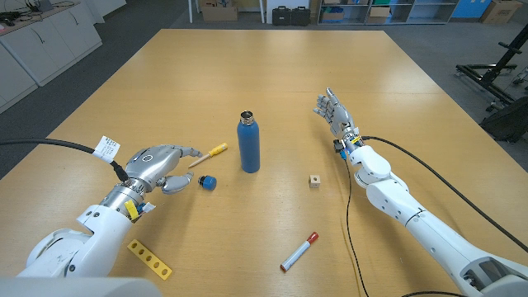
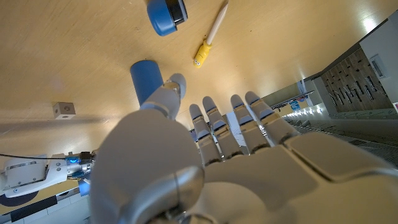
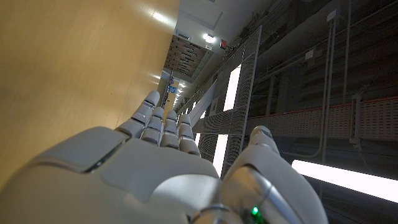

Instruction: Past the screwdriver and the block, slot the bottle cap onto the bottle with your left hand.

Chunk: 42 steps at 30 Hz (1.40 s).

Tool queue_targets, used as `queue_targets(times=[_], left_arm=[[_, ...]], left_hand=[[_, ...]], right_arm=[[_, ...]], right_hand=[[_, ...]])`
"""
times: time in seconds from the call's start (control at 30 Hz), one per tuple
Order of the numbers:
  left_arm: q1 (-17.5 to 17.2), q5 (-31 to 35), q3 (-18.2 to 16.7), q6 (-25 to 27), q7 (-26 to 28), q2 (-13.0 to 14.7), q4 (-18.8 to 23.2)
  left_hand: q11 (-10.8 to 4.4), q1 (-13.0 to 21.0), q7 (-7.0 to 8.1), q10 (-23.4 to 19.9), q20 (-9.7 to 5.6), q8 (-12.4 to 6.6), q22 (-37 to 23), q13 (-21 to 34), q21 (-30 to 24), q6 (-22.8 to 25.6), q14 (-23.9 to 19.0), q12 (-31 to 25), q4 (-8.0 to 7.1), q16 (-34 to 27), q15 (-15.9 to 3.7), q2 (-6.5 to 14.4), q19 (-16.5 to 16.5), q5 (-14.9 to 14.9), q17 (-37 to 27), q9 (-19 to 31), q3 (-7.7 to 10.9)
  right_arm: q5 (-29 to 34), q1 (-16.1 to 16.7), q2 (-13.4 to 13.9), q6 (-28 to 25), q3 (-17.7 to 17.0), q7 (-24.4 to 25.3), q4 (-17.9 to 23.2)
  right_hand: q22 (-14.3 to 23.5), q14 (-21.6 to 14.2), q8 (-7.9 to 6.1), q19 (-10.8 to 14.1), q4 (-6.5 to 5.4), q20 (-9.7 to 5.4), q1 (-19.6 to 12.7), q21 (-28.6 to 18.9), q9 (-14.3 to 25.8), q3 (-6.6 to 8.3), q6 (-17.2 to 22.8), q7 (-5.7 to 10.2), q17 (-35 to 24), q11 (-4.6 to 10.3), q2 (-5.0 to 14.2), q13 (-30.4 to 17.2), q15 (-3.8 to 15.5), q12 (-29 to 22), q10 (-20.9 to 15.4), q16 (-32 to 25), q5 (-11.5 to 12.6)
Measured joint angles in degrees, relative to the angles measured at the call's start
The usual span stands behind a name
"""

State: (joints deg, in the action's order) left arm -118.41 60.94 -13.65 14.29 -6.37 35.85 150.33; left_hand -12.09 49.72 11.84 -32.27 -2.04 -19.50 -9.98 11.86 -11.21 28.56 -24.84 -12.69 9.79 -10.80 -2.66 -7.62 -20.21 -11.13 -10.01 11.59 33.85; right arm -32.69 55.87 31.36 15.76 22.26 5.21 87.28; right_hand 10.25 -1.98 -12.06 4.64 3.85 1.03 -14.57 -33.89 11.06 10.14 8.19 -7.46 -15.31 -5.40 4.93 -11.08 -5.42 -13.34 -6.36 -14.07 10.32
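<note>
A blue bottle (image 1: 249, 145) stands upright and uncapped near the table's middle; it also shows in the left wrist view (image 2: 145, 81). Its blue cap (image 1: 208, 182) (image 2: 166, 14) lies on the wood left of the bottle. My left hand (image 1: 158, 167) (image 2: 205, 162) hovers just left of the cap, fingers spread, holding nothing. A yellow-handled screwdriver (image 1: 207, 155) (image 2: 211, 34) lies just beyond the hand and cap. A small wooden block (image 1: 314, 181) (image 2: 64, 109) sits right of the bottle. My right hand (image 1: 336, 114) (image 3: 161, 168) hovers open well above the table at the right, fingers extended.
A red-capped marker (image 1: 299, 252) lies near the front edge. A yellow perforated strip (image 1: 149, 258) lies at the front left by my left forearm. Cables run along both arms. The wooden table (image 1: 272, 74) stretches bare toward the back.
</note>
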Motion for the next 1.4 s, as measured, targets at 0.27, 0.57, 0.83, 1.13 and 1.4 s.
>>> queue_targets(times=[0.27,0.57,0.83,1.13,1.4], left_arm=[[0.62,2.89,-0.84,-1.72,-3.60,-0.07,0.41],[1.78,5.92,-1.26,-3.76,-6.80,-0.20,0.47],[3.00,10.33,-0.66,-5.42,-10.55,0.45,0.07],[4.94,12.12,-0.09,-7.60,-13.91,1.39,-0.84],[6.65,12.11,0.24,-9.00,-14.94,1.55,-1.86]], left_hand=[[-0.49,-0.93,0.46,2.23,0.29,1.19,0.00,0.00,0.17,-2.57,1.48,1.18,-0.15,0.22,-0.02,-0.93,0.90,0.37,-0.28,0.00,-1.12],[-0.34,-1.66,0.26,4.88,0.41,2.39,0.00,-0.01,0.17,-5.03,3.06,2.00,-0.26,0.44,0.20,-1.65,1.64,0.82,-0.27,0.00,-2.42],[-0.32,-2.96,0.26,5.48,0.41,2.39,0.00,-0.01,0.17,-5.03,3.68,1.99,-0.54,0.44,0.21,-1.86,1.64,1.20,-0.27,0.29,-3.42],[0.21,-3.79,-0.87,7.19,-0.20,2.88,0.00,-0.01,0.17,-6.16,7.54,1.99,-0.32,0.87,0.33,-2.09,2.24,1.20,-0.26,0.29,-4.92],[0.02,-3.78,-1.18,7.38,-0.20,2.88,0.00,-0.02,0.17,-6.47,7.68,1.99,-0.21,0.87,0.31,-2.09,2.24,1.20,-0.17,0.28,-5.16]], right_arm=[[0.06,0.37,0.21,-0.25,-0.06,0.43,0.57],[0.12,0.59,0.28,-0.41,-0.15,0.71,1.01],[0.14,0.96,0.54,-0.68,-0.43,1.16,1.82],[0.10,1.38,0.74,-1.10,-0.59,1.57,2.48],[0.10,1.83,1.00,-1.43,-0.74,2.08,3.12]], right_hand=[[0.00,0.00,0.00,0.00,0.00,0.00,0.00,0.21,0.00,0.00,0.00,0.00,0.00,0.00,0.00,0.00,0.00,0.00,0.00,0.00,0.00],[0.00,0.00,0.00,0.00,0.00,0.00,-0.01,0.42,0.00,0.00,0.00,0.00,0.01,0.00,-0.01,0.00,0.00,0.00,0.00,0.00,0.00],[0.00,0.00,0.00,0.00,0.00,0.00,-0.01,0.42,0.00,0.00,0.00,0.00,0.01,0.00,-0.01,0.00,0.00,0.03,0.00,0.00,0.00],[0.00,0.00,-0.01,0.00,0.00,0.00,-0.01,0.42,0.00,0.00,0.00,0.00,0.01,0.00,-0.01,0.00,0.00,0.02,0.00,0.00,0.00],[0.00,0.00,-0.01,0.00,-0.01,0.00,-0.01,0.63,0.00,0.00,0.00,0.00,0.01,0.00,-0.01,0.01,0.00,0.03,0.00,0.00,0.00]])
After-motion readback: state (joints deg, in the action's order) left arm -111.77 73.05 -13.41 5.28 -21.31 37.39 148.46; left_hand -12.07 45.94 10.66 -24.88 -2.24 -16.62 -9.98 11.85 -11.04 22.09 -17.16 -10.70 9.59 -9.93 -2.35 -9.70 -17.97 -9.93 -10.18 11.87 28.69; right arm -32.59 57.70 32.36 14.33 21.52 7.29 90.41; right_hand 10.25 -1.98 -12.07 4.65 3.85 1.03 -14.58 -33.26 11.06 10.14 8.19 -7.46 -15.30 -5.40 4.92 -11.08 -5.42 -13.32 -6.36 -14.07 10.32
